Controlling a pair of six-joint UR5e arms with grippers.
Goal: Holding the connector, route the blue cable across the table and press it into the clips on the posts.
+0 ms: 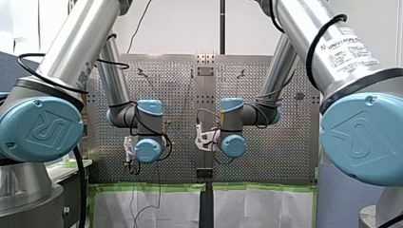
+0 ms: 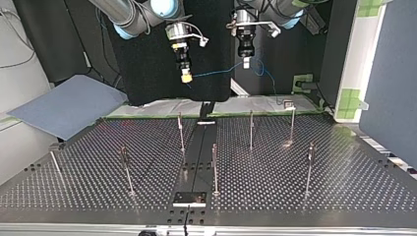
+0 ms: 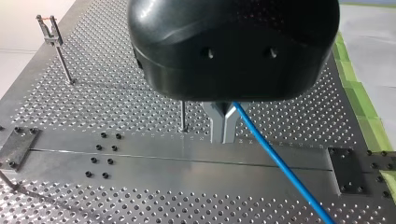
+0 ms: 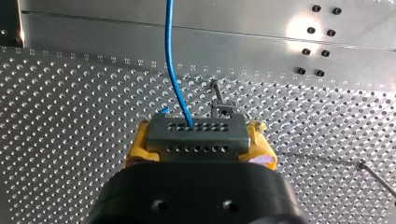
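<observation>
surface (image 2: 319, 196): a perforated metal plate with a smooth strip down its middle.
posts (image 2: 251, 130): thin rods stand upright and well apart on both halves of the surface. Small clips (image 3: 48, 29) sit at their tops, and none holds the cable.
right gripper (image 4: 196, 140): at the top view's left, it hangs above the far edge of the surface. Its yellow pads (image 4: 137, 144) are clamped on the connector from both sides.
left gripper (image 3: 224, 135): at the top view's right, near the right gripper and at about the same height. Its metal fingers are pinched together on the blue cable.
blue cable (image 2: 216, 73): it runs in the air from the connector across to the left gripper, clear of the surface, then trails on past the fingers.
connector (image 4: 196, 133): a grey block with rows of small holes, and the cable enters one hole.
</observation>
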